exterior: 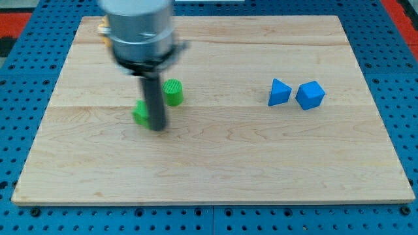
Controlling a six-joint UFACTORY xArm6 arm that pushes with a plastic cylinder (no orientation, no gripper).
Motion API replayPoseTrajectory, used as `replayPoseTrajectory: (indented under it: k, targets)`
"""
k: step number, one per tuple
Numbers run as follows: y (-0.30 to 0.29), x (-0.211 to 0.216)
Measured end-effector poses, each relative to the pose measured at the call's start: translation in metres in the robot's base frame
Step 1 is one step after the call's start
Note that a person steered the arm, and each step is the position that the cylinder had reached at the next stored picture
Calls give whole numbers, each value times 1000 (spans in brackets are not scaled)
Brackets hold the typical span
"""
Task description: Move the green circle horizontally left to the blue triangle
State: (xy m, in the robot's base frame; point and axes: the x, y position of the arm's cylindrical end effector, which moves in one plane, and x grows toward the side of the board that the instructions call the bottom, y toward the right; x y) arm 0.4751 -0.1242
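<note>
The green circle [173, 92] is a short green cylinder left of the board's middle. My tip [158, 128] rests on the board just below and left of it, a small gap apart. A second green block [141, 113], shape unclear, sits against the rod's left side and is partly hidden by it. The blue triangle [279, 92] lies toward the view's right, at about the same height as the green circle. A blue cube [310, 95] sits right beside the triangle on its right.
The wooden board [215, 170] lies on a blue pegboard table. The arm's grey body [140, 29] hangs over the board's top left. A yellowish object [103, 27] peeks out behind the arm at the top left.
</note>
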Motion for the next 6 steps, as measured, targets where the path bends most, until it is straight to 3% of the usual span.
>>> replayPoseTrajectory:
  k: [1, 3, 4, 6]
  targets:
    - [-20, -47]
    - [3, -56]
    - [40, -64]
    - [168, -72]
